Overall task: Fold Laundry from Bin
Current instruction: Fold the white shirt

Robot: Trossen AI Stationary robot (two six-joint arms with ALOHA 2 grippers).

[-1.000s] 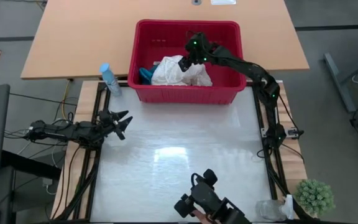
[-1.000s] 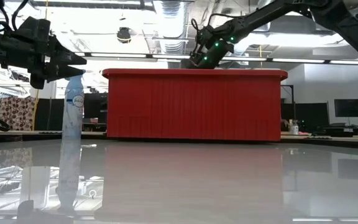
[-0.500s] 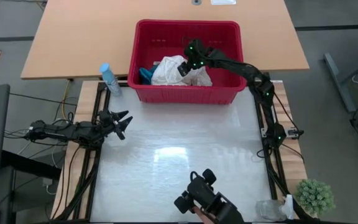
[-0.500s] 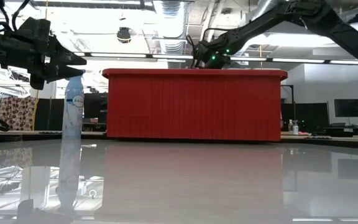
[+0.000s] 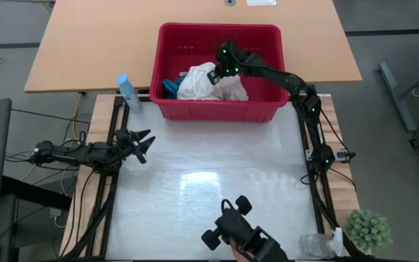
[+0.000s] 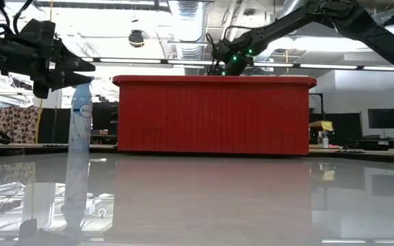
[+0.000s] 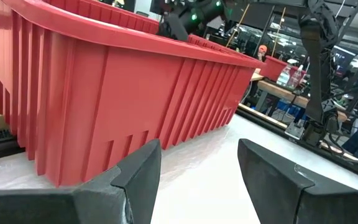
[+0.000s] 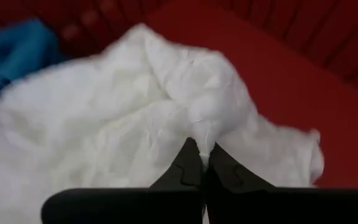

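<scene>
Bench [image 5: 209,182] carries red bin [image 5: 268,109] at its far edge. White lacy cloth [image 5: 195,84] lies crumpled in the bin, a teal-blue piece [image 5: 170,87] just left of it. Right pincer [image 5: 215,75] is inside the bin, pinched tight on a raised fold of the white cloth [image 8: 185,118]. Step in hand is likely lifting it out: go straight up and clear the rim before swinging toward the near side. Left pincer [image 5: 142,144] waits at the left bench edge, fingers wide, holding nothing.

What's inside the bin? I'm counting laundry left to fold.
In the bin: a white cloth pinched by the right gripper, and a teal piece beside it. Anything beneath the white cloth is covered.
</scene>
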